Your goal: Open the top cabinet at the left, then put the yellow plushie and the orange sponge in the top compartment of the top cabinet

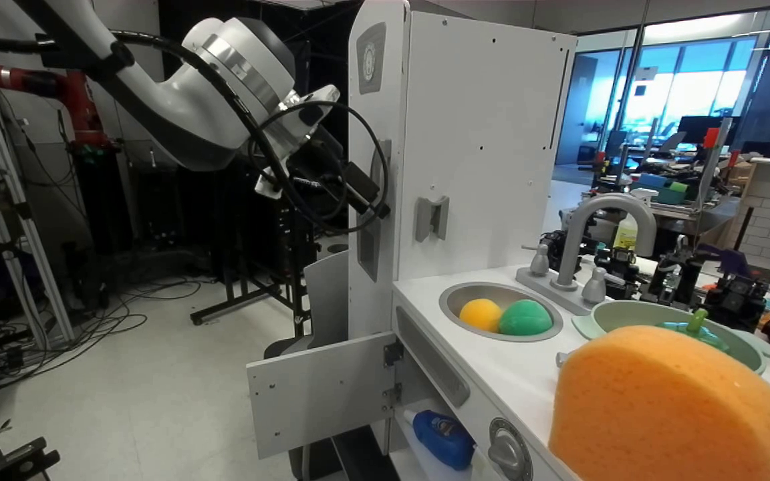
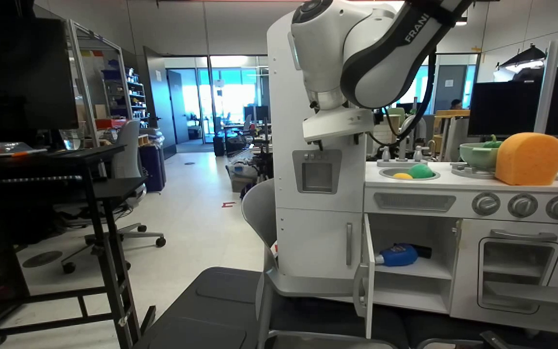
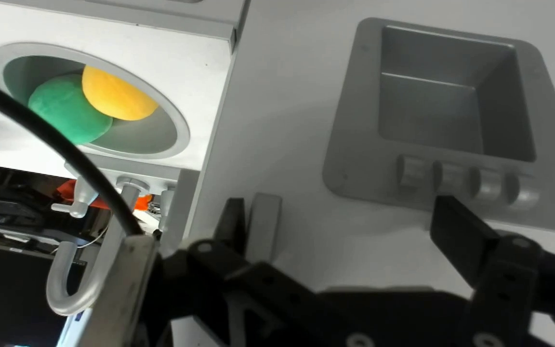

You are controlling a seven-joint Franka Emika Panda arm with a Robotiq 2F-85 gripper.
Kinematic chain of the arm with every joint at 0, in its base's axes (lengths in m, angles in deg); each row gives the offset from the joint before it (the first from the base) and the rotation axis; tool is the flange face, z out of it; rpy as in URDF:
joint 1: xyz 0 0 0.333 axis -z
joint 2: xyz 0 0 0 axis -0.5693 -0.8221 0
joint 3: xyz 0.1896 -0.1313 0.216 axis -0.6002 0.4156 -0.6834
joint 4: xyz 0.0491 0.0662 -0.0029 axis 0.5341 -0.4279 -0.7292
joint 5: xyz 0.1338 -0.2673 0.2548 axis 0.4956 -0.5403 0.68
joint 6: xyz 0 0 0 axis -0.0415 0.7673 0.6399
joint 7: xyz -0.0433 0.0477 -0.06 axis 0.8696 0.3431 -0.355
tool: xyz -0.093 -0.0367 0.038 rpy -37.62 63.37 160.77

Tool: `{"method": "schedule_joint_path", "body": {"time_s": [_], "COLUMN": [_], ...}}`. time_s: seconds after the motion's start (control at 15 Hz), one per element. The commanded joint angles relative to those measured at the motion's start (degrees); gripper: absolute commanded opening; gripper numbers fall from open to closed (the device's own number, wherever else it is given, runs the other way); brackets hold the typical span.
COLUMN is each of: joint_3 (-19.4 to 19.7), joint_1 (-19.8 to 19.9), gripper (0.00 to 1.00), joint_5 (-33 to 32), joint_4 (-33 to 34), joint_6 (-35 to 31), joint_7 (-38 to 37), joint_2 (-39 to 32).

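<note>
The top cabinet (image 2: 284, 160) is the upper part of a tall white unit, with its door shut. A grey upright handle (image 3: 264, 224) is on its door. My gripper (image 3: 340, 207) is open at the door front, with the handle between its fingers, close to one finger; contact cannot be told. In an exterior view the gripper (image 1: 373, 197) is at the door; elsewhere the wrist mostly hides it. The yellow plushie (image 1: 480, 314) lies in the sink, also seen in the wrist view (image 3: 116, 94). The orange sponge (image 1: 672, 407) stands on the counter, also here (image 2: 528, 160). The compartment inside is hidden.
A green plushie (image 1: 525, 318) shares the sink (image 1: 448, 304). A grey faucet (image 1: 572, 234) and green bowl (image 2: 477, 154) stand on the counter. A lower door (image 1: 325, 394) stands open; a blue bottle (image 2: 400, 255) lies inside. A grey chair (image 2: 262, 213) stands before the unit.
</note>
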Motion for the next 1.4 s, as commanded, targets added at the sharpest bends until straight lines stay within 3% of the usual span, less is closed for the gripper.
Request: {"method": "schedule_joint_path", "body": {"time_s": [0.0, 0.47, 0.6, 0.87, 1.33], "joint_3": [0.99, 1.23, 0.43, -0.05, -3.85], "joint_1": [-1.32, -1.36, -2.05, -2.39, -4.03], "gripper": [0.67, 0.16, 0.02, 0.05, 0.05], "joint_5": [-0.77, -2.71, -1.86, -2.18, 0.54], "joint_4": [0.73, -5.3, -6.99, -14.99, -21.29], "joint_6": [0.83, 2.02, 5.17, 5.66, 10.0], "joint_7": [1.43, -0.38, 0.94, -1.5, -1.86], "joint_2": [1.34, 5.83, 8.09, 13.65, 19.74]}}
